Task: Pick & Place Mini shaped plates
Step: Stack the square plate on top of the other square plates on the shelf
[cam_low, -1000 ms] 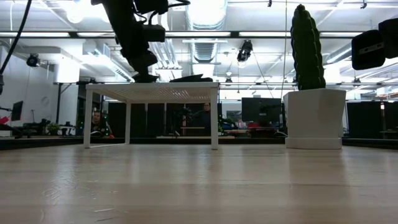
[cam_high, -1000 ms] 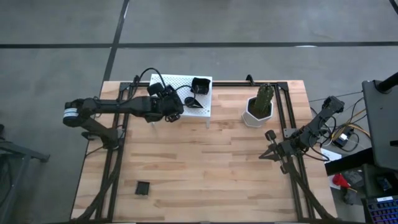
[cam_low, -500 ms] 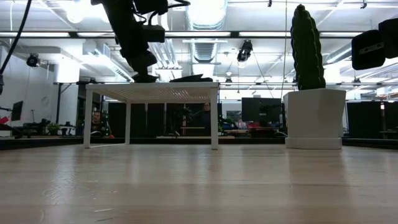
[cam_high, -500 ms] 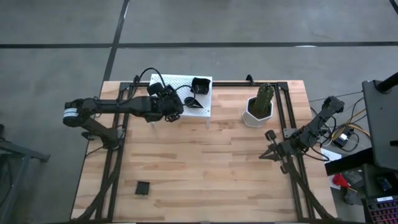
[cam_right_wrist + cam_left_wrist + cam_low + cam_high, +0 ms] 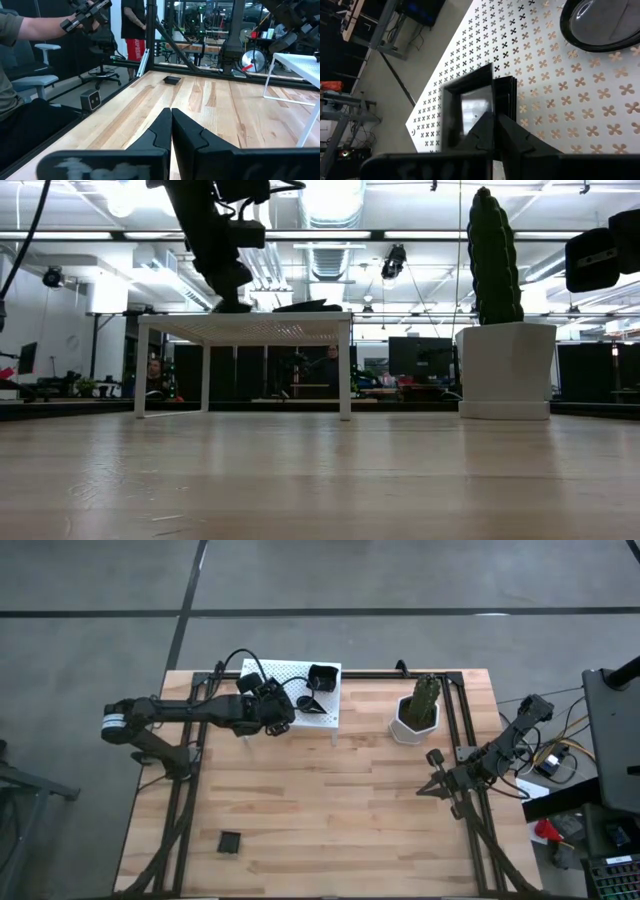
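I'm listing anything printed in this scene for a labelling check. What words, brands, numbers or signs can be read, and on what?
None can be read.
White rack: only a cut-out cross pattern, no text.
Square black plate in the left gripper: no marking.
White cactus pot: plain.
Screens in the room behind the table: too small and blurred to read.

Four small black plates (image 5: 322, 676) in sight, one white rack (image 5: 282, 675), one potted cactus (image 5: 416, 710), two arms.
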Robot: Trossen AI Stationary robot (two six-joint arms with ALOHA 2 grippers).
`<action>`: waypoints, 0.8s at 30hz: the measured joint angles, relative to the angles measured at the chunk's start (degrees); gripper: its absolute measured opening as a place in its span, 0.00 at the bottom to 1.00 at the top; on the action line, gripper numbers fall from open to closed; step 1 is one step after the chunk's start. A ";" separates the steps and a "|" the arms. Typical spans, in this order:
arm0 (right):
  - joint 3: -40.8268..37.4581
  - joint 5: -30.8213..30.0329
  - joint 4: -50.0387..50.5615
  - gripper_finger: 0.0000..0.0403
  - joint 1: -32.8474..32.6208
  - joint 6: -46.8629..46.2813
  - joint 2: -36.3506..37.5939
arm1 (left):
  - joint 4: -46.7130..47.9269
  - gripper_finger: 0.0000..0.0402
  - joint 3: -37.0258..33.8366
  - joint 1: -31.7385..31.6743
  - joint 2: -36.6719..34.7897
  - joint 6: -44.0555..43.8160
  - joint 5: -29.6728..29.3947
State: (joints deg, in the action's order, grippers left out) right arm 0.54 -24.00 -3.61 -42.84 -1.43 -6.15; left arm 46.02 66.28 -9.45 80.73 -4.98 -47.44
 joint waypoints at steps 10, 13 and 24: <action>0.01 -0.01 0.01 0.02 0.00 0.00 0.01 | 0.06 0.22 0.19 0.84 -0.18 -1.12 0.02; 0.02 -0.01 -0.01 0.02 0.01 0.08 0.00 | 0.06 0.24 0.83 1.72 -0.75 -0.91 0.06; 0.00 -0.01 0.01 0.02 -0.01 0.00 0.00 | 4.72 0.25 1.95 7.18 -2.75 -5.55 7.21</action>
State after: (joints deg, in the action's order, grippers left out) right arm 0.54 -24.01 -3.60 -42.85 -1.43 -6.15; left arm 50.74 68.23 -2.27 77.97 -10.53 -40.23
